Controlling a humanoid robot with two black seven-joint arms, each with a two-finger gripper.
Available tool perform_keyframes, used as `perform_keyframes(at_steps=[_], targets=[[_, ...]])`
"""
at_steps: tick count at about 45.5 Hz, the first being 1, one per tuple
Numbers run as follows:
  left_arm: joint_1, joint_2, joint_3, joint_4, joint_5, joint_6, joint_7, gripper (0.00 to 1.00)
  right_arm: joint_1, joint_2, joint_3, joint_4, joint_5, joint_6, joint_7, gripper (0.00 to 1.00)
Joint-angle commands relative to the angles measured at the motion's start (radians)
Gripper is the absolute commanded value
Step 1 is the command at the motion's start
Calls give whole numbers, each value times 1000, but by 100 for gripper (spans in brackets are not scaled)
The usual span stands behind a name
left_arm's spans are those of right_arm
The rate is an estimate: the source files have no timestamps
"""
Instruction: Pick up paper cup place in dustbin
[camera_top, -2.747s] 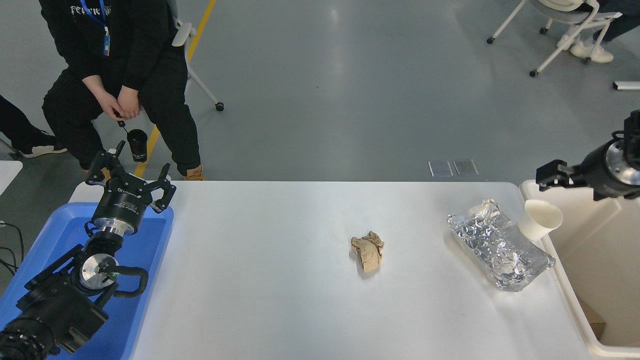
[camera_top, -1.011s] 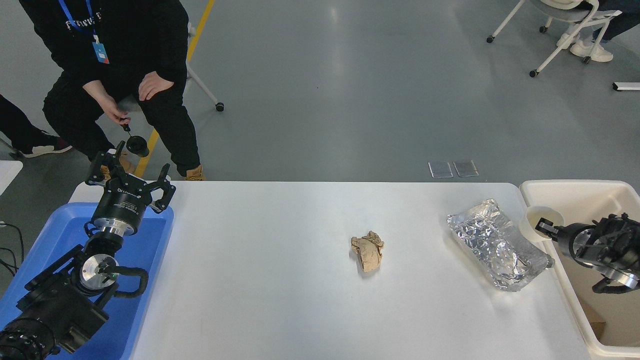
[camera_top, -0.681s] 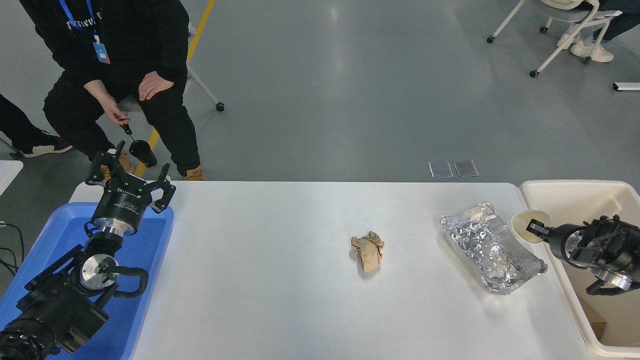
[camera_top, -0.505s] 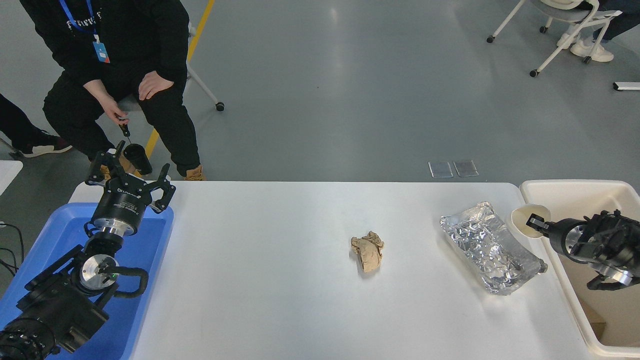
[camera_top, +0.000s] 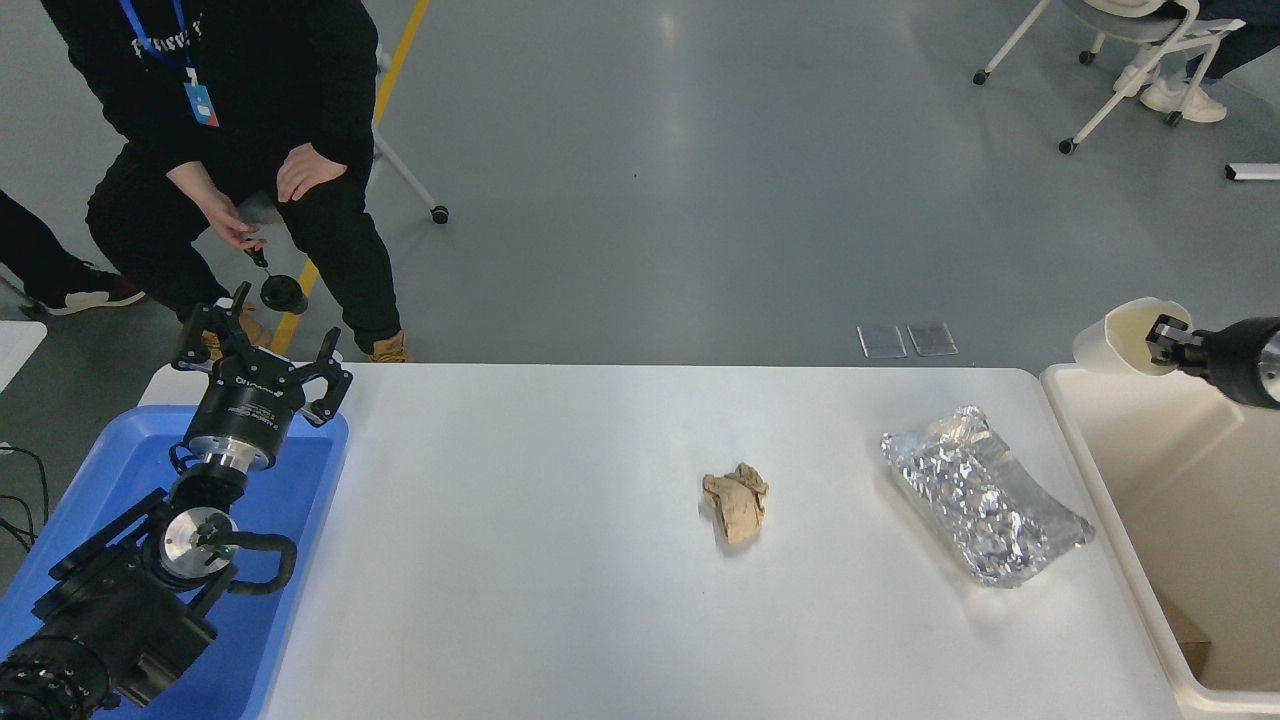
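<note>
Cup (camera_top: 1118, 340) held aloft by the right gripper (camera_top: 1160, 334) at the picture's right edge, above the far-left corner of the bin (camera_top: 1120, 520) and clear of the table (camera_top: 560, 560). One finger (camera_top: 1162, 333) reaches into the cup's mouth, which opens toward the arm; the opposing finger is hidden behind the wall, so the gripper reads as pinched on the rim. The cup lies tilted, nearly on its side — long axis running left to right, base pointing left toward the table, mouth toward the gripper.

Relation governing the release: the cup hangs at the gripper's tip, on the side away from the bin's middle, roughly over the rim rather than over the cavity. The bin's open interior lies to the right of and nearer the camera than the cup. In my judgement the arm should carry the cup rightward and toward the camera before letting go — a release here risks the cup striking the rim and rolling back onto the table near the foil packet (camera_top: 985, 497).

Brown wad (camera_top: 736, 502) rests mid-table, well apart. Left gripper (camera_top: 262, 345) is parked with fingers apart over the blue tray (camera_top: 300, 520) at lower left, far from the cup.
</note>
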Motion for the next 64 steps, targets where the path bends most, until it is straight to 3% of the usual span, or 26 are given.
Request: perform_keyframes(at_steps=[1, 12, 25, 31, 37, 53, 64], targets=[[1, 0, 0, -1, 0, 0, 0, 99, 316, -87, -56, 121, -81, 204, 0, 0], [1, 0, 0, -1, 0, 0, 0, 99, 542, -89, -127, 189, -96, 310, 6, 0], [-1, 0, 0, 1, 0, 0, 0, 99, 591, -90, -135, 189, -96, 337, 11, 0], [1, 0, 0, 1, 0, 0, 0, 99, 566, -97, -127, 155, -96, 300, 6, 0], [1, 0, 0, -1, 0, 0, 0, 99, 390, -104, -116, 32, -58, 162, 2, 0], [1, 0, 0, 1, 0, 0, 0, 99, -113, -98, -110, -324, 373, -62, -15, 0], [1, 0, 0, 1, 0, 0, 0, 99, -385, -77, 26, -359, 523, -249, -90, 0]])
